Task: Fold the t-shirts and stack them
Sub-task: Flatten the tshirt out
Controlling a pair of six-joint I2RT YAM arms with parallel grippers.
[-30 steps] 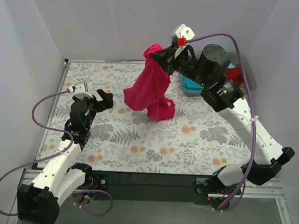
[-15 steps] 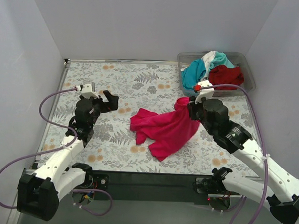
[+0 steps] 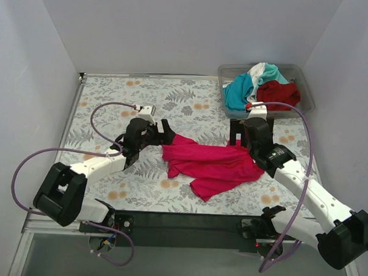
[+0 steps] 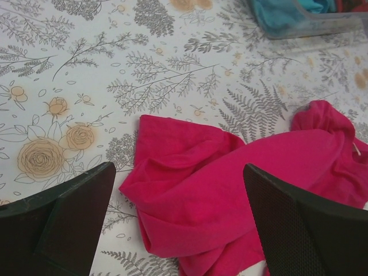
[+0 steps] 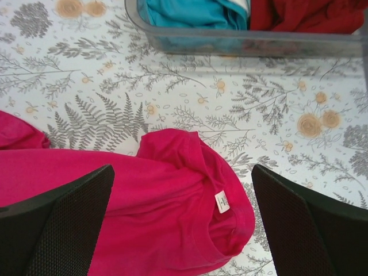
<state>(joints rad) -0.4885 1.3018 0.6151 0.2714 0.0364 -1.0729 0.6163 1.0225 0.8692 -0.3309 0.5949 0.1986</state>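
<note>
The magenta-pink t-shirt lies crumpled on the flowered table, its collar and white label at the right end. My left gripper is open just above the shirt's left end, its fingers straddling the cloth. At the collar end my right gripper hangs open too, and its wrist view shows the fingers apart on either side of the neck. Neither holds cloth. The teal t-shirt, white t-shirt and dark red t-shirt are bundled in the bin.
The clear plastic bin stands at the back right corner, just beyond the right gripper; its near wall shows in the right wrist view. White walls close in the table on the left, back and right.
The right gripper brought the pink shirt down from the air onto the table, then opened and let it go. The left arm swung right to the shirt's left end.
</note>
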